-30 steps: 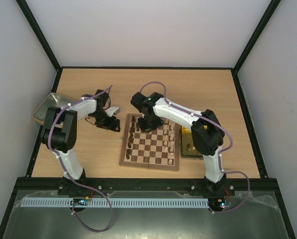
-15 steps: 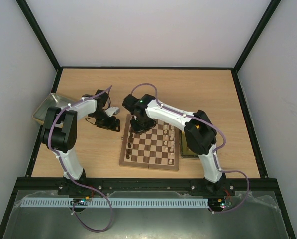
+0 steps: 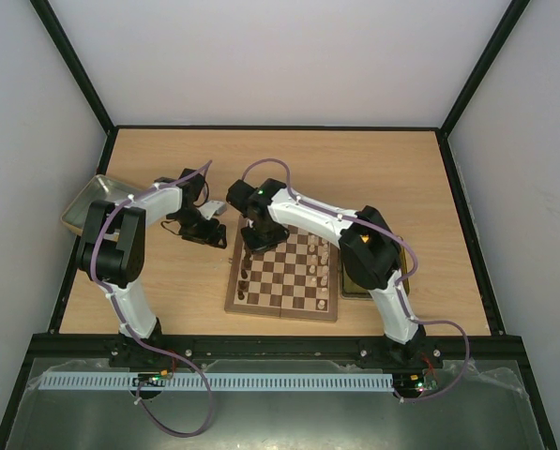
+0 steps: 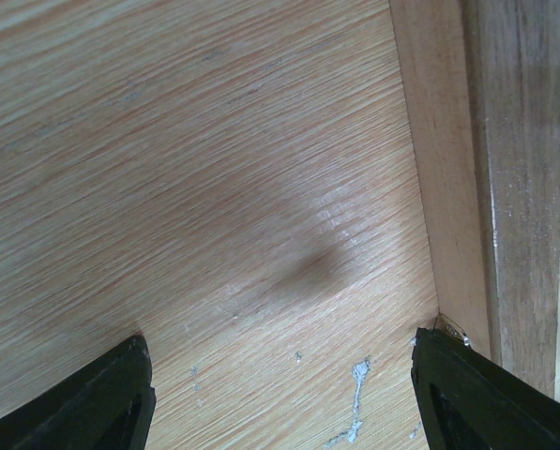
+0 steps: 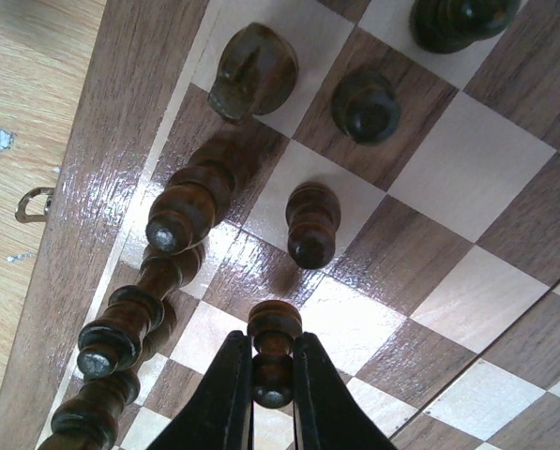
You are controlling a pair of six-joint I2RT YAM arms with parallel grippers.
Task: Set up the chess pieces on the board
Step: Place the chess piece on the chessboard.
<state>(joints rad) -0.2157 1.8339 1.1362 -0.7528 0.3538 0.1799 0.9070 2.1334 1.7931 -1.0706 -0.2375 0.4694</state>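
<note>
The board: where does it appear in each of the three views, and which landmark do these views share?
Top external: the board lies in the middle of the table, its far left corner under the right pincer.
Left wrist: only the board's left edge shows, along the picture's right side.
Right wrist: it fills most of the picture; the pincer grips a dark piece.
Shared landmark: the board's plain brown left border.

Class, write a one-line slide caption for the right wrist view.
Right gripper shut on one dark piece, with other dark chess pieces standing on the board.
</note>
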